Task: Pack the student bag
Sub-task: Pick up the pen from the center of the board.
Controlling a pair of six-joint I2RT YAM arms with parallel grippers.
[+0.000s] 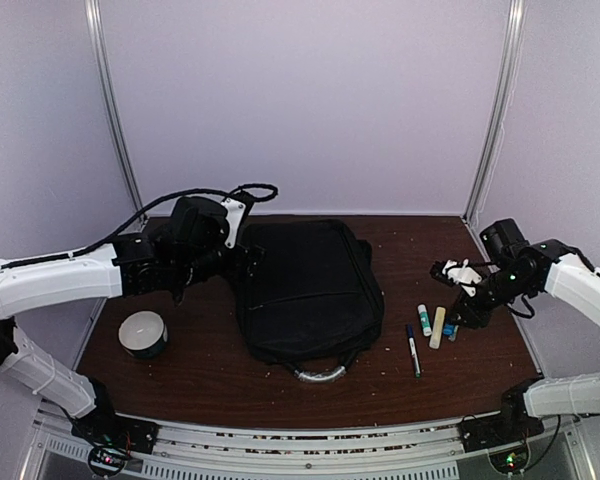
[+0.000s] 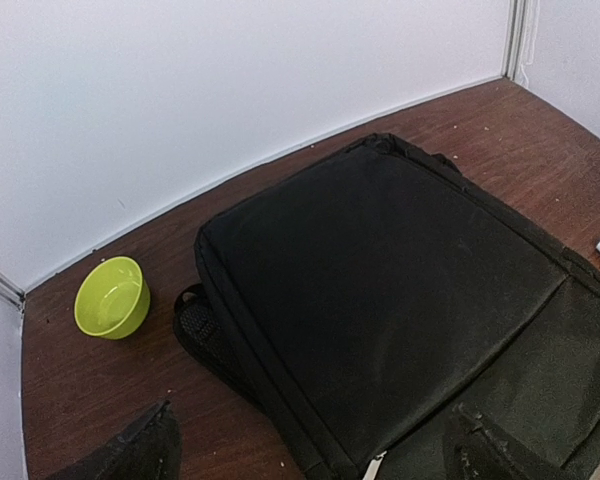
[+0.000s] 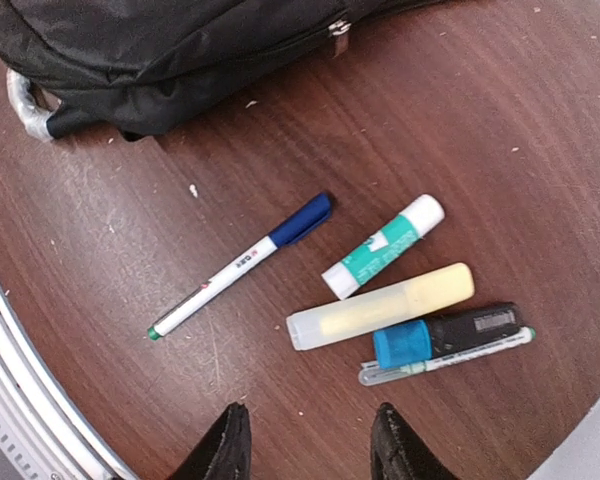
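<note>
The student bag (image 1: 310, 285), a large black backpack, lies flat mid-table with its grey handle (image 1: 320, 373) toward the near edge. My left gripper (image 1: 248, 262) hovers at the bag's far-left edge. In the left wrist view its jaws (image 2: 315, 455) stand wide open over the bag (image 2: 400, 290), holding nothing. My right gripper (image 1: 452, 272) hangs open and empty to the right of the bag. In its wrist view it (image 3: 310, 450) is above bare table, just short of a yellow highlighter (image 3: 380, 306). The bag's corner (image 3: 160, 50) shows at top left.
Right of the bag lie a blue-capped white pen (image 3: 245, 262), a green-white glue stick (image 3: 385, 247), a blue-capped black marker (image 3: 445, 337) and a thin clear pen (image 3: 450, 358). A green bowl (image 2: 112, 297) stands left of the bag. White walls enclose the table.
</note>
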